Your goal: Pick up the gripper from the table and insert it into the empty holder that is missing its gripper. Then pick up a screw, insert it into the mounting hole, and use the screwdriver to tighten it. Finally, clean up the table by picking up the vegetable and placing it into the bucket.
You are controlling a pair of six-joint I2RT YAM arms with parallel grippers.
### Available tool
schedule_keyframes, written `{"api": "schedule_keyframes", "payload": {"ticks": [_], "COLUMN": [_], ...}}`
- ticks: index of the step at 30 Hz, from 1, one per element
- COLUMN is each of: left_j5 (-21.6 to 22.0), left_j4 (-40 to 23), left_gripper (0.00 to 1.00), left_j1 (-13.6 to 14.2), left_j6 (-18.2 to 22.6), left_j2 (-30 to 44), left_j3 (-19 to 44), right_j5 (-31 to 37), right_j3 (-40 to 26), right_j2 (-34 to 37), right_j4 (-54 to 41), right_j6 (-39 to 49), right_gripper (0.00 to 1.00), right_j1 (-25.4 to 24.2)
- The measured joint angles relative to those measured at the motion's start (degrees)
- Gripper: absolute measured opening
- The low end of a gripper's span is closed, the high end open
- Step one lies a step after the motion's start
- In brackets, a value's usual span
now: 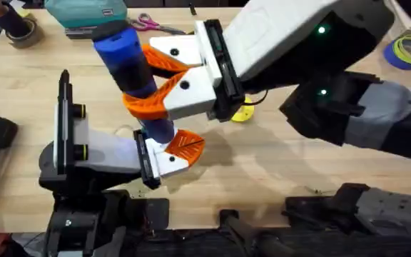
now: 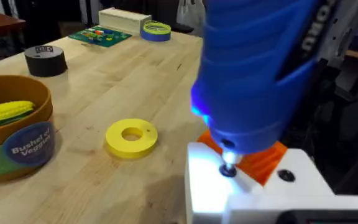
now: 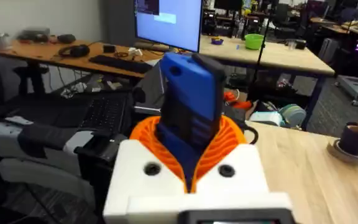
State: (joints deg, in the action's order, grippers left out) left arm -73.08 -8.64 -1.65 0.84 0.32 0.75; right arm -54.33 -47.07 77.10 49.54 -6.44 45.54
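Note:
My right gripper (image 1: 148, 75) reaches across from the upper right, and its white fingers with orange pads (image 3: 229, 140) are shut on the blue screwdriver (image 1: 123, 53). The screwdriver (image 3: 191, 112) stands nearly upright. Its lit tip presses on a screw (image 2: 229, 170) in the white holder (image 2: 253, 193) of my left gripper (image 1: 173, 157). The orange ribbed gripper (image 2: 267, 159) sits in that holder, right behind the tip. The bucket (image 2: 17, 146) stands apart on the table with a yellow toy corn (image 2: 5, 113) in it. The vegetable is in view.
A flat yellow disc (image 2: 131, 137) lies between the bucket and the holder. A black tape roll (image 2: 45, 60), a green board (image 2: 98, 35) and a blue tape roll (image 2: 156, 30) sit farther off. Scissors (image 1: 148, 23) and a teal case (image 1: 88, 11) lie at the far edge.

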Motion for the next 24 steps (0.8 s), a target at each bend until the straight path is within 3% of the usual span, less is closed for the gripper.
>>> {"api": "schedule_keyframes", "payload": {"ticks": [6, 16, 24], "left_j5": [0.02, 0.04, 0.04], "left_j4": [0.0, 0.0, 0.0], "left_gripper": [0.014, 0.014, 0.014], "left_j1": [0.0, 0.0, 0.0], "left_j6": [0.0, 0.0, 0.0], "left_j2": [-0.01, -0.01, -0.02], "left_j3": [0.0, 0.0, 0.0], "right_j5": [0.22, 0.02, 0.02], "right_j3": [-0.29, -9.6, -10.58], "right_j2": [0.0, 0.0, 0.0], "right_j4": [4.87, -5.83, -6.47], "right_j6": [-3.26, -5.69, -5.53], "right_gripper": [0.025, 0.025, 0.025], "right_j1": [-0.26, -2.36, -2.38]}}
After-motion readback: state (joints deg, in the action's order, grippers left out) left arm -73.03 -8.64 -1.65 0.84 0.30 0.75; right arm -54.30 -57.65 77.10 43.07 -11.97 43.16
